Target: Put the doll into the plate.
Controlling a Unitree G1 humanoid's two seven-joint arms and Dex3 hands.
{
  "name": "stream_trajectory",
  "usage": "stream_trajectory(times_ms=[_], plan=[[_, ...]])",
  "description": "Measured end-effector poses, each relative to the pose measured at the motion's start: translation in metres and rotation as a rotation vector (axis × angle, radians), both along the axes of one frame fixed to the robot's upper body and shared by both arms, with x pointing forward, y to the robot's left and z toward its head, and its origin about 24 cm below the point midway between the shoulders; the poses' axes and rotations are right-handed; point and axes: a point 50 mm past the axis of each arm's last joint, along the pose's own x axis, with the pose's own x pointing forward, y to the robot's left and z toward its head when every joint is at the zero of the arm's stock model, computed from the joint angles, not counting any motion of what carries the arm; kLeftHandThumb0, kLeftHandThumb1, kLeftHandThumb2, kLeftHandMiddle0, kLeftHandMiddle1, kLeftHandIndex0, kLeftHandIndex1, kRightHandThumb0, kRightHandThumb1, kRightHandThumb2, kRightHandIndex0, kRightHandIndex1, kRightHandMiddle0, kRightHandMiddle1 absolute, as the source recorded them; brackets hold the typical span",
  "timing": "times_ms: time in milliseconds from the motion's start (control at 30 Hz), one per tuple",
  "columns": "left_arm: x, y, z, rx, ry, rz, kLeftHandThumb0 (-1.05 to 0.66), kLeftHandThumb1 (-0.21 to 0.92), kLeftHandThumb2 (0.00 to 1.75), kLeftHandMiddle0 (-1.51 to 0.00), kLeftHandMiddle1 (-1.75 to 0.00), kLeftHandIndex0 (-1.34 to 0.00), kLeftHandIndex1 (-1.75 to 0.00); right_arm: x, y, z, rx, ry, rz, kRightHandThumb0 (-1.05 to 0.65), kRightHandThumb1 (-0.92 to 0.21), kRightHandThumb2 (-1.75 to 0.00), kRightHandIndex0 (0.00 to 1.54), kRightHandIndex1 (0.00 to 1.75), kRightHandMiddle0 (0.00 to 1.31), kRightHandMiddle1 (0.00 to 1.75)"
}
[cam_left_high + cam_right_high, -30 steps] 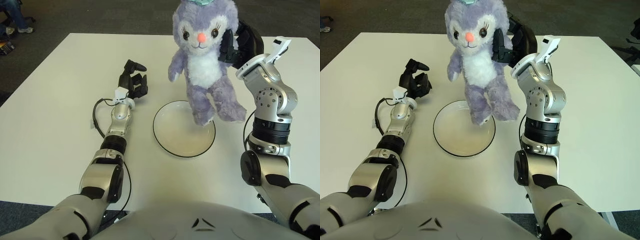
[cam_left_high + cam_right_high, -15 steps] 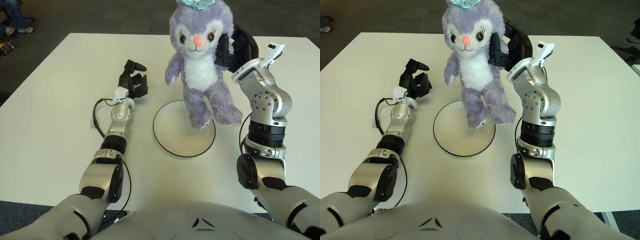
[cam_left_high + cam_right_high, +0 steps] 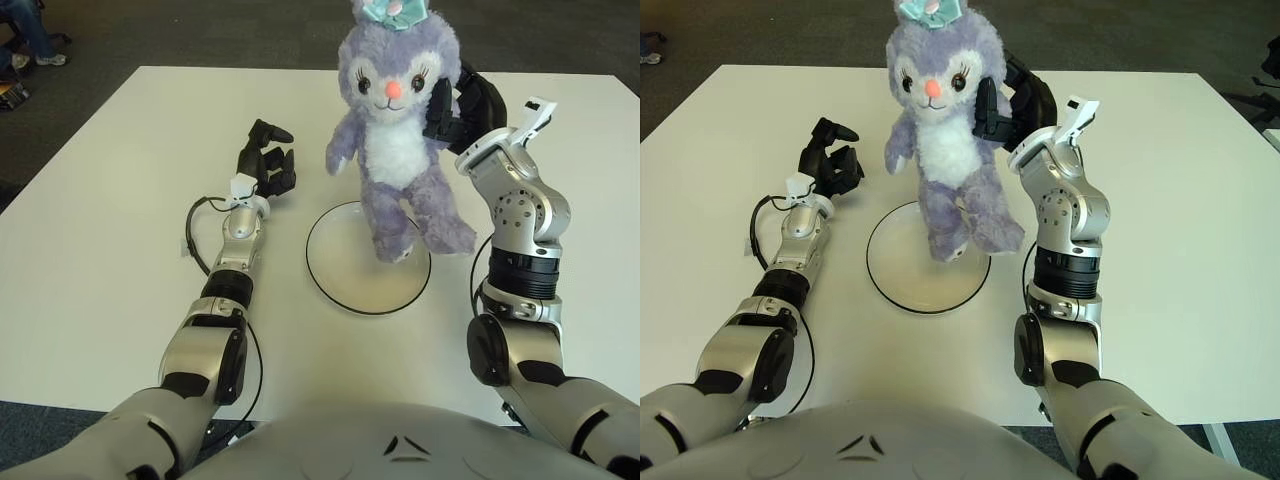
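The 2 eye views show nearly the same scene; the left eye view takes in a pair of seated legs and shoes at the top left corner, off the table, while the right eye view shows only a shoe there plus a dark object at the far right edge. The right hand (image 3: 462,100) is raised above the white table (image 3: 100,200), its black fingers (image 3: 992,100) clamped on the back and side of the purple doll (image 3: 398,140), which hangs upright facing the robot, a teal bow on its head. The doll's feet dangle over the far right part of the round plate (image 3: 350,275); whether they touch it cannot be told. The plate is pale with a dark rim and sits on the table between the 2 forearms. The doll's body hides part of the right hand and the plate's far rim. The left hand (image 3: 267,165) shows on the table to the left of the plate, well apart from the doll, its dark fingers loosely curled and holding nothing; a black cable loops beside that wrist.
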Motion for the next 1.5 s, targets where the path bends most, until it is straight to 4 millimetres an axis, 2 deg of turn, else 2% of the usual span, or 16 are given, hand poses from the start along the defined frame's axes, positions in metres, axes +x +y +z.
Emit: stream_trajectory(times_ms=[800, 1167, 1500], plan=[[0.000, -0.003, 0.001, -0.009, 0.002, -0.003, -0.38, 0.69, 0.84, -0.93, -1.75, -0.34, -1.75, 0.004, -0.008, -0.027, -0.006, 0.078, -0.042, 0.48, -0.26, -1.38, 0.65, 1.75, 0.81, 1.75], [0.000, -0.004, 0.002, -0.011, 0.007, -0.004, -0.38, 0.69, 0.84, -0.91, -1.75, -0.33, -1.75, 0.002, -0.007, -0.044, -0.056, 0.123, -0.039, 0.49, -0.24, -1.40, 0.66, 1.75, 0.84, 1.75], [-0.001, -0.005, 0.002, -0.014, 0.012, -0.006, -0.38, 0.70, 0.83, -0.92, -1.75, -0.33, -1.75, 0.000, -0.004, -0.050, -0.073, 0.133, -0.028, 0.49, -0.26, -1.38, 0.65, 1.75, 0.81, 1.75]])
